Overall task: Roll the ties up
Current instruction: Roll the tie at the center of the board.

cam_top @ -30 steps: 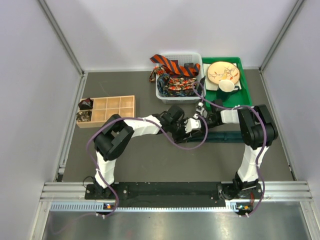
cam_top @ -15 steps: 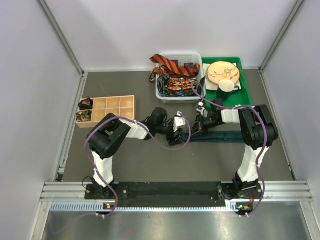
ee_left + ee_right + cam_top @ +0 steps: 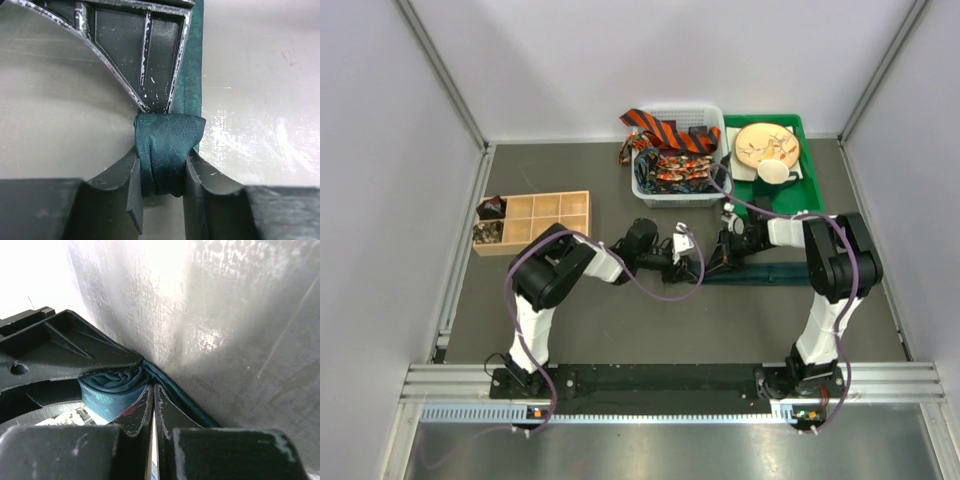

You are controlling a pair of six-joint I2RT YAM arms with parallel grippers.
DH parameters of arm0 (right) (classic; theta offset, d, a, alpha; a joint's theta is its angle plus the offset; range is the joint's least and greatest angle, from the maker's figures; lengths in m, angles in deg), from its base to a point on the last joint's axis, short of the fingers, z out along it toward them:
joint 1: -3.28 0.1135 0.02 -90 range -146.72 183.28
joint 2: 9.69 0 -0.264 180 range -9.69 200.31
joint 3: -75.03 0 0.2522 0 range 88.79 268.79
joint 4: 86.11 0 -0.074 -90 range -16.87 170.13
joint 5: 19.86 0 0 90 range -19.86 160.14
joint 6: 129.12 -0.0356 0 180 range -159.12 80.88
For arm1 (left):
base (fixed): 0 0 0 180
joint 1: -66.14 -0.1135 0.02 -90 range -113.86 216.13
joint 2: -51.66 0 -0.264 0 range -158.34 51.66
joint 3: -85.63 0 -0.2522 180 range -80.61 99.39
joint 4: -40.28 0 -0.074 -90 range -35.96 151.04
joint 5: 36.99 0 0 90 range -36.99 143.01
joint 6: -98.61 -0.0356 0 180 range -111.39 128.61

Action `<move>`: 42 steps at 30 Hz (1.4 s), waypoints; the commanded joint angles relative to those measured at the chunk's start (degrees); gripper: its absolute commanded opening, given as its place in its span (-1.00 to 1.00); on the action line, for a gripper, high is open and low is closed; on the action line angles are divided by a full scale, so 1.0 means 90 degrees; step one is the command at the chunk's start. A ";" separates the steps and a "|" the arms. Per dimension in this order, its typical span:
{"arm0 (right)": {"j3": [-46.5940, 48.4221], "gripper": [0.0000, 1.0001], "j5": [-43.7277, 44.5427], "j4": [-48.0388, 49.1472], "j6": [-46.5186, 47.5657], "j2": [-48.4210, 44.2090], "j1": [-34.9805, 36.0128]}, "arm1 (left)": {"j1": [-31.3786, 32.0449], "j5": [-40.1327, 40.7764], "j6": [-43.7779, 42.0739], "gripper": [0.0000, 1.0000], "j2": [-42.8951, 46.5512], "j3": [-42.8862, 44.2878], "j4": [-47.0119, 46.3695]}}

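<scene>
A dark teal tie (image 3: 770, 272) lies flat on the table in front of the right arm, its left end rolled up. In the left wrist view my left gripper (image 3: 164, 156) is shut on that small roll (image 3: 170, 132), and the flat strip (image 3: 192, 75) runs on past it. In the right wrist view my right gripper (image 3: 153, 388) has its fingers pressed together, tips against the roll (image 3: 112, 390) and the strip. In the top view the left gripper (image 3: 690, 254) and right gripper (image 3: 720, 254) meet at the roll. More ties, including an orange-and-black striped one (image 3: 665, 130), fill the basket.
A white basket (image 3: 650, 190) stands at the back centre. Beside it is a green tray (image 3: 812, 185) with a plate and a cup. A wooden compartment box (image 3: 545, 220) sits at the left with dark items in its left cells. Purple cables loop off both arms.
My left wrist has turned and its gripper has closed on the roll. My right gripper has shifted slightly right. The flat tie has stayed in place.
</scene>
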 commanded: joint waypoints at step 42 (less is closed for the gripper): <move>-0.0165 -1.00 0.0147 -0.0144 0.0686 0.0104 -0.0136 | 0.0104 0.0689 -0.1236 0.77 0.0706 0.0349 0.2958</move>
